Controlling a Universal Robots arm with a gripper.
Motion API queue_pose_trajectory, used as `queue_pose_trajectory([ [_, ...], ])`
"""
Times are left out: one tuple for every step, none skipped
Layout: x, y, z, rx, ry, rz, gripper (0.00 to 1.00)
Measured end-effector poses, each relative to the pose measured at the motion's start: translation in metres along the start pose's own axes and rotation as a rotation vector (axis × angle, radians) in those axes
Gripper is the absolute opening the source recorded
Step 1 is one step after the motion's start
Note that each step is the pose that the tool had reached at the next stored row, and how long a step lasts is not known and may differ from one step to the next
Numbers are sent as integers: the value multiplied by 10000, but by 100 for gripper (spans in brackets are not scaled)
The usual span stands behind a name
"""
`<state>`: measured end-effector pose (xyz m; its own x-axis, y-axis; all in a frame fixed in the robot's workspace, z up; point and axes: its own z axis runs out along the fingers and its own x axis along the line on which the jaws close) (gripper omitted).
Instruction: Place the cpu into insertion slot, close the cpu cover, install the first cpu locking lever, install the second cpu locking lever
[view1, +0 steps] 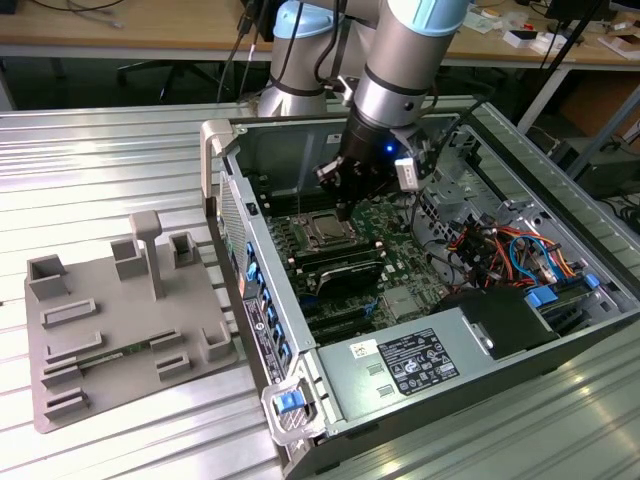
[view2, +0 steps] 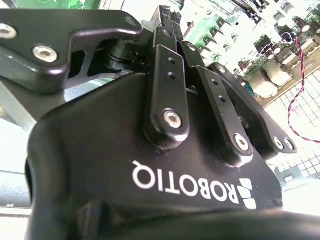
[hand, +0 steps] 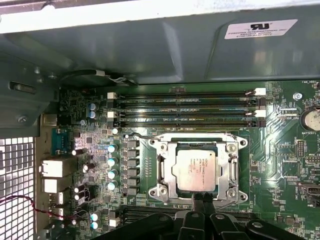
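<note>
From my remote seat, the small square cpu (hand: 196, 169) with its silvery-grey metal top already lies flat in the insertion slot (hand: 161, 167), the dark square socket set into the green circuit board (hand: 280, 165). The cpu cover (hand: 224, 170), a silvery metal frame plate with a large square cut-out, looks folded down around the chip, so I judge the first two steps done.

A thin wire locking lever (hand: 170, 136) runs along the socket edge nearest the long black memory slots (hand: 185, 107). I cannot tell whether it is latched, and I cannot make out a second lever, so I count the lever work as open.

My black two-finger gripper (hand: 199, 199) has its fingers drawn together with nothing visible between them. In the first wrist view the tips sit at the cover's edge opposite the memory slots; whether they touch it I cannot say. In the exterior view the gripper (view1: 343, 205) hangs just above the socket inside the open grey computer case (view1: 232, 150).

Room is tight sideways. The row of small blue-topped capacitors (hand: 112, 167) stands just beside the socket, the memory slots flank another side, and the grey case wall (hand: 150, 50) rises beyond them. The bundle of red and blue cables (view1: 500, 245) lies well apart, to the exterior view's right. Straight above the socket the way is open.
</note>
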<state>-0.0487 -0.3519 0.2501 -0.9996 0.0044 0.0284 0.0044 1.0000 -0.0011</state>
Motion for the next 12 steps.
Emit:
queue_pose_trajectory([
  [2,0,0,-1,0,0,11],
  [5,0,0,0,1,0,11],
  [7,0,0,-1,0,0,11],
  [14,0,1,-3,-1,0,11],
  [16,0,0,-2,0,0,11],
  [18,0,1,-3,0,0,11],
  [22,0,1,-3,0,-1,11],
  [26,0,1,-4,0,0,11],
  [31,0,1,-6,0,0,11],
  [39,0,1,-7,-1,0,11],
  [43,0,1,-7,-1,0,11],
  [48,0,1,-7,0,0,11],
])
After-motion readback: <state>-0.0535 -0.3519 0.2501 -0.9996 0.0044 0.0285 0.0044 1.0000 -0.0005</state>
